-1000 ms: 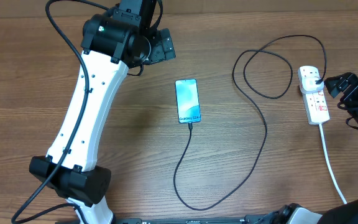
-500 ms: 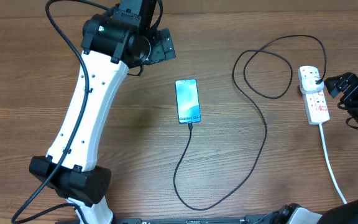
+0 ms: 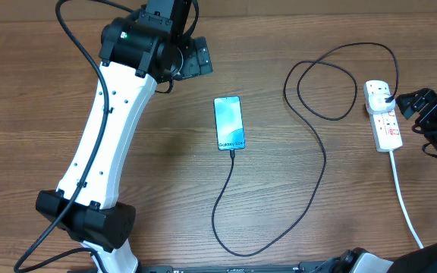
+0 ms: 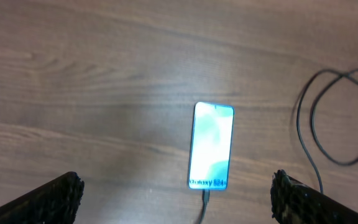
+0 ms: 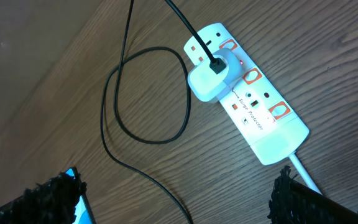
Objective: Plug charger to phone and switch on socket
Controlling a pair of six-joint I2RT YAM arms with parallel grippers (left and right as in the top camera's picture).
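Altogether one phone (image 3: pixel 229 123), one charger (image 3: pixel 325 156), one socket (image 3: pixel 385 125) on one table (image 3: pixel 165 189).

Phone (image 3: pixel 230 123) screen: "Galaxy S24+" (lower edge). Socket (image 5: pixel 273 135): "Surge Protect…", ending unclear.

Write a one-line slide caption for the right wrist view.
Charger cable loops from a white adapter seated in the socket toward the glowing phone.

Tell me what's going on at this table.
Neither arm holds anything: both grippers stand open, the left gripper near the phone, the right gripper beside the power strip. The black cable is in the lit phone's bottom edge, and its white adapter sits in the strip. Whether the strip is switched on, I cannot tell.
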